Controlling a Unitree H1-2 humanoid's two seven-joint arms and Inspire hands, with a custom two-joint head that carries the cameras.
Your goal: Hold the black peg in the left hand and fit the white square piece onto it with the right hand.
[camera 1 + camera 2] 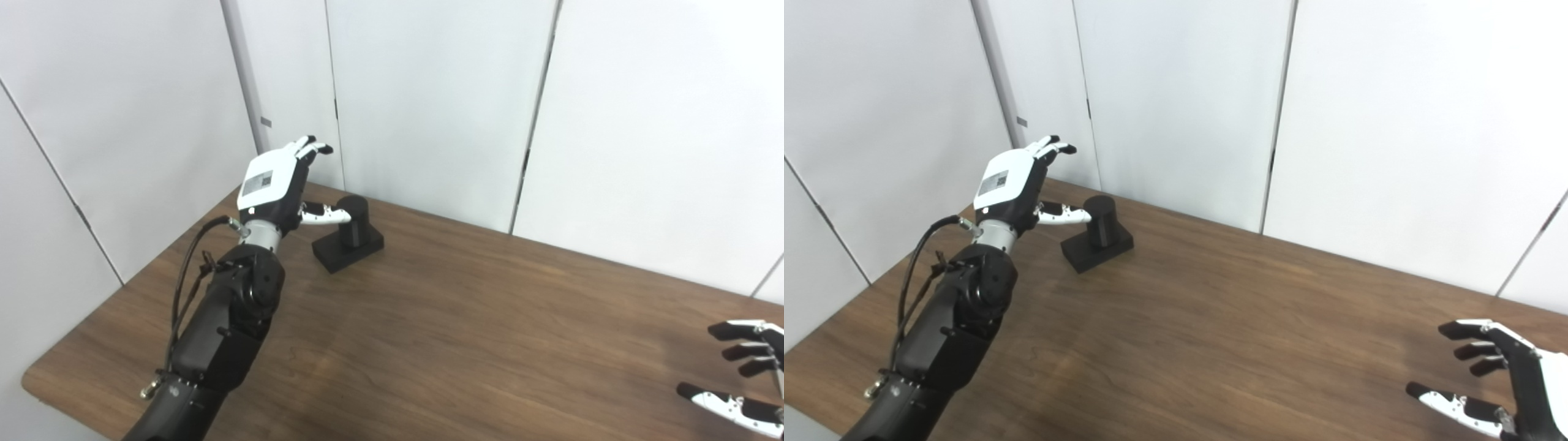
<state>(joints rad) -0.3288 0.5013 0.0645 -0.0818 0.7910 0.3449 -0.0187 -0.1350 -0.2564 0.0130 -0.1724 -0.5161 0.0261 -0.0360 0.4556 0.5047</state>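
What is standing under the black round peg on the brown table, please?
The black cylindrical peg stands on a flat black rectangular base, which rests on the brown wooden table. The table surface beneath the base is covered, so anything there cannot be seen.

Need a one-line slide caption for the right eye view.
Open left robot hand reaches the black peg on the wooden table; right robot hand waits open.
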